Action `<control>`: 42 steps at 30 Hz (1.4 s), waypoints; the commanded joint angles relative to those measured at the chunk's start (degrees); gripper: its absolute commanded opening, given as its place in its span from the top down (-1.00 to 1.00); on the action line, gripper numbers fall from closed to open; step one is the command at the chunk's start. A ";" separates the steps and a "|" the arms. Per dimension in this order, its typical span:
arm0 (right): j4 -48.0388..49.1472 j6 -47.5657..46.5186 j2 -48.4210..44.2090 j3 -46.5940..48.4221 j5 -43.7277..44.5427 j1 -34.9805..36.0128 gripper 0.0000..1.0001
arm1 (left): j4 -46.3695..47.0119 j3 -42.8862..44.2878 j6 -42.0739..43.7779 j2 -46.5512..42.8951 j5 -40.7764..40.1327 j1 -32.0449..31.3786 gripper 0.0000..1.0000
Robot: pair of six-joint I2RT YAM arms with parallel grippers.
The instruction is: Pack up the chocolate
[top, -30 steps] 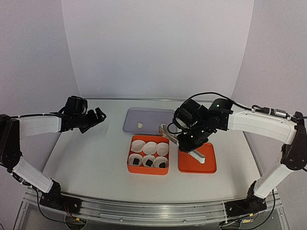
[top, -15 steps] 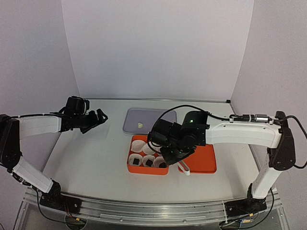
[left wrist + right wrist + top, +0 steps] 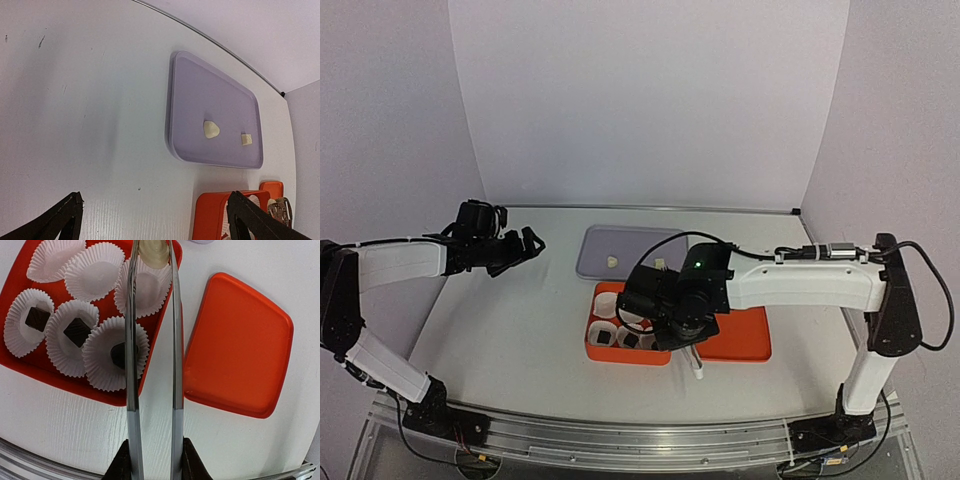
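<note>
Chocolate found in three places. One cream lump [image 3: 154,254] is clamped at the tips of the right pincer [image 3: 152,246], whose two long metal blades run close and nearly parallel, narrowed onto the lump. The lump is over the paper cup [image 3: 145,287] at the far right corner of the orange box [image 3: 112,397]. Whether it touches the cup's paper cannot be determined from the wrist view.

Three dark cubes lie in the near row of the same box, one to a cup: first cube [image 3: 37,317], second cube [image 3: 76,331], third cube [image 3: 118,354]. The third is partly hidden behind the left blade. Two more fluted cups [image 3: 94,271] fill the rest of the far row.

Two further cream pieces lie on the lilac tray [image 3: 190,90], near each other but not touching: a rounded piece [image 3: 211,129] and a smaller square piece [image 3: 246,139]. The tray rests on the table [image 3: 75,100], beyond the orange box.

The orange lid [image 3: 237,347] lies flat just to the right of the box, with a narrow strip of table between them.

The left pincer [image 3: 156,200] has its jaws spread wide. It is above the table to the left of the lilac tray, well apart from all the chocolate.
</note>
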 commanded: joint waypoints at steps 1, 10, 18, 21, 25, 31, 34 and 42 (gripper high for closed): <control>-0.85 1.94 1.41 2.74 -1.12 0.21 1.00 | 0.57 -0.39 1.07 -2.12 0.76 -0.05 -0.99; -0.86 1.81 3.19 3.90 -3.89 0.21 1.00 | 0.82 -0.60 1.25 -1.73 1.10 -0.09 -0.99; -0.81 2.43 4.31 4.43 -2.73 0.23 0.99 | 0.91 -0.82 1.50 -1.98 1.12 -0.11 -0.99; -0.83 3.02 4.36 4.17 -2.64 0.21 0.99 | 0.90 -0.84 1.58 -1.94 1.23 -0.08 -0.99; -0.92 3.41 4.60 4.01 -3.12 0.21 0.99 | 0.83 -0.87 1.59 -2.00 1.28 -0.09 -0.99; -0.90 4.27 4.38 3.24 -4.28 0.23 0.98 | 0.82 -0.99 1.67 -2.09 1.28 -0.09 -0.99; -0.91 4.70 3.94 2.65 -4.27 0.22 0.98 | 0.88 -1.00 1.67 -1.91 1.28 -0.08 -0.99; -0.91 5.17 3.20 1.45 -4.87 0.39 0.98 | 0.83 -0.96 1.84 -2.04 1.15 -0.08 -0.99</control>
